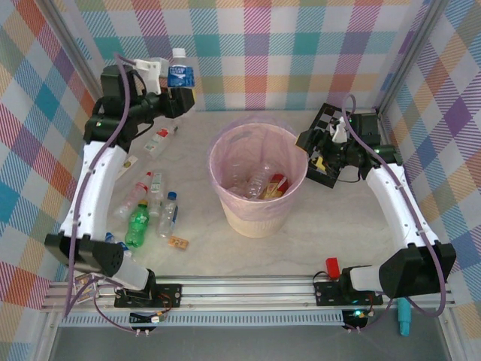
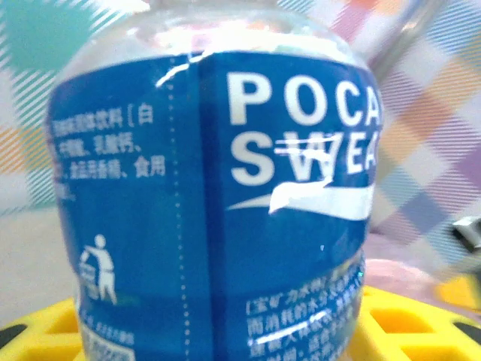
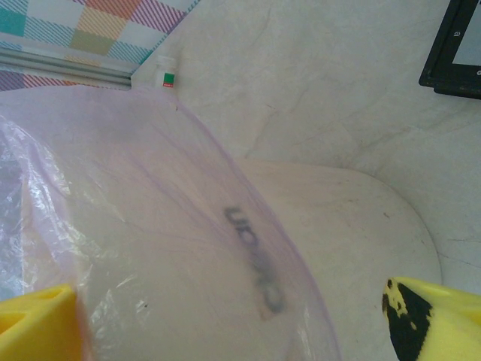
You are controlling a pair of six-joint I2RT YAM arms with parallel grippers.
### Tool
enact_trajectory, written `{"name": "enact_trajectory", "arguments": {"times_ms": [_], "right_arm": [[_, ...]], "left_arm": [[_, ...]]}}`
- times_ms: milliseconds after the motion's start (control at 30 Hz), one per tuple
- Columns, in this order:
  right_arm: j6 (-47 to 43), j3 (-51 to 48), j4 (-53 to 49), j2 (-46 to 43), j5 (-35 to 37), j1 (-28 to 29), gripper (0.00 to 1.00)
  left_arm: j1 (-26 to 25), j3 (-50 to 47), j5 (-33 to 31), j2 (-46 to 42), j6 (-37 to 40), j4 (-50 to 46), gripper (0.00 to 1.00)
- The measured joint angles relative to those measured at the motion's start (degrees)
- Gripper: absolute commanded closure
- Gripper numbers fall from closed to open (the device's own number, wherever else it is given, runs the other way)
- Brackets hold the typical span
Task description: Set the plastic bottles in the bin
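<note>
From above, the left claw (image 1: 180,92) is gripping a blue-labelled bottle (image 1: 179,75) upright, raised near the back wall and to the left of the bin (image 1: 225,150). The bin is standing in the middle of the tabletop (image 1: 331,226) with dropped bottles (image 1: 259,184) lying inside it. Loose bottles (image 1: 154,188), among them a green bottle (image 1: 137,226), are lying on the left side. The right claw (image 1: 319,159) is hanging near the bin's right rim. On the left wrist, the blue-labelled bottle (image 2: 225,203) is sitting clamped between yellow fingers (image 2: 398,320). On the right wrist, yellow fingers (image 3: 432,320) are standing wide apart, holding nothing, beside the bin's pink bag (image 3: 150,248).
</note>
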Motion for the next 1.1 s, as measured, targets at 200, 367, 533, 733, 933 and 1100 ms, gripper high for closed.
{"name": "enact_trajectory", "arguments": {"times_ms": [200, 367, 533, 733, 933, 1100], "right_arm": [[0.7, 0.5, 1.0, 1.0, 0.0, 0.0, 0.04], [0.8, 0.7, 0.9, 1.1, 0.0, 0.0, 0.04], [1.0, 0.7, 0.9, 1.1, 0.0, 0.0, 0.05], [1.0, 1.2, 0.9, 1.1, 0.3, 0.0, 0.04], [1.0, 1.3, 0.9, 1.1, 0.6, 0.0, 0.04], [1.0, 1.3, 0.9, 1.1, 0.6, 0.0, 0.04]], "left_arm": [[-9.4, 0.7, 5.1, -2.6, -0.2, 0.8, 0.70], [-18.6, 3.3, 5.3, 0.0, 2.8, -5.1, 0.75], [-25.7, 4.9, -0.5, 4.7, 7.2, -12.9, 0.76], [-29.8, 5.8, -11.4, 11.4, 11.9, -23.4, 0.77], [-30.4, 4.7, -18.5, 13.3, 12.9, -27.8, 0.78], [-30.8, 1.4, -21.6, 14.8, 12.4, -28.1, 0.66]]}}
